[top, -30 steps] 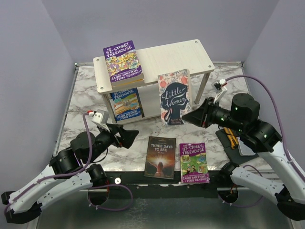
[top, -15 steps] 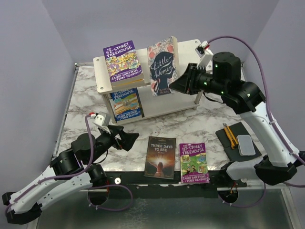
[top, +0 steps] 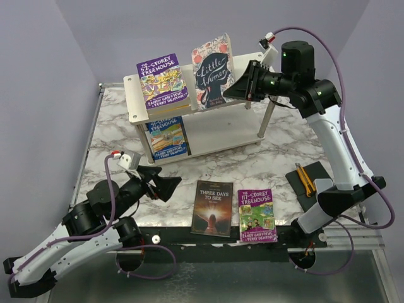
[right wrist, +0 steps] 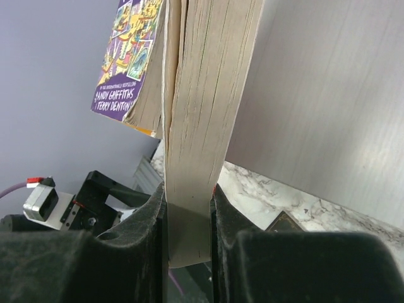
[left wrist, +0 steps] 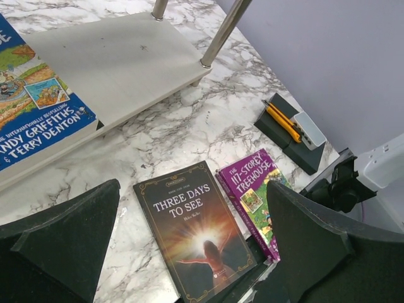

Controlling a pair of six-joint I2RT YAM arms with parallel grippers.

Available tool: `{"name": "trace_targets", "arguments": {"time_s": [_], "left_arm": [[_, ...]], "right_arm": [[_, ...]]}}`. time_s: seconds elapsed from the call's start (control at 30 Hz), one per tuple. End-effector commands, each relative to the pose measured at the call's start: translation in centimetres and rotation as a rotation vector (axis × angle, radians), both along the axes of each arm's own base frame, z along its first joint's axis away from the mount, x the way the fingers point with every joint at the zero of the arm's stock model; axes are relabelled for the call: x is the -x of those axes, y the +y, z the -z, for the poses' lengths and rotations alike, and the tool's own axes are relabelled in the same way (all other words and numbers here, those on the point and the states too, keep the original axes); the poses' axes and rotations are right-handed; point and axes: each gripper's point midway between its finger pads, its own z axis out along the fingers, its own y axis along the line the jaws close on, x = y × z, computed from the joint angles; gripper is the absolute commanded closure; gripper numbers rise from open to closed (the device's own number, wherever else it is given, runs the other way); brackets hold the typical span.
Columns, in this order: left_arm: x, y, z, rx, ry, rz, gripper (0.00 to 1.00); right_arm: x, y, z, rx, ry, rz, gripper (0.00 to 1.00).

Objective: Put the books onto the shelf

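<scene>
The jaws of the right gripper (top: 245, 85) are closed on the page edge of the dark floral paperback "Little Women" (top: 211, 71), with only the thickness of the book between them. In the right wrist view the pale page block is pinched between the two black fingers (right wrist: 146, 221). The jaws of the left gripper (top: 165, 183) stand wide open and hold nothing. This gripper hovers high over the white-and-grey marble table (top: 265, 161), left of the middle.

"Little Women" stands upright over the top board of the pale whitewashed wooden shelf (top: 252, 68). It is just beside the purple "52-Storey Treehouse" paperback (top: 163, 82), which lies on the left part of that board. Whether the lower edge of the held book touches the board, I cannot tell. On the lower tier, at the left, lies a blue Treehouse paperback (top: 166, 136).

Two books lie side by side on the table in front of the shelf: the dark brown paperback "Three Days to See" (top: 213, 208) and, to its right, the purple "117-Storey Treehouse" paperback (top: 256, 214). On the right side of the table there is a dark flat tray (left wrist: 306, 161) with an orange cutter (left wrist: 281, 120) and a grey block (left wrist: 309, 129).
</scene>
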Motion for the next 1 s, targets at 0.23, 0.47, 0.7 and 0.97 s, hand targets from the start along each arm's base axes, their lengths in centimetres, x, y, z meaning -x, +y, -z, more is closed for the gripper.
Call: {"name": "trace_targets", "arguments": {"time_s": [0.23, 0.47, 0.7, 0.97], "left_arm": [[0.7, -0.1, -0.5, 0.022, -0.032, 0.04, 0.01], [0.7, -0.2, -0.5, 0.02, -0.035, 0.044, 0.01], [0.7, -0.2, -0.5, 0.02, -0.036, 0.044, 0.01], [0.6, -0.2, -0.5, 0.015, -0.034, 0.043, 0.01]], "right_arm": [[-2.8, -0.5, 1.1, -0.024, 0.074, -0.045, 0.98], [-4.3, -0.1, 3.5, -0.001, 0.15, -0.073, 0.92], [-5.3, -0.3, 4.5, 0.02, 0.165, -0.056, 0.69], [-6.2, -1.4, 4.8, 0.069, 0.132, 0.002, 0.43]]}}
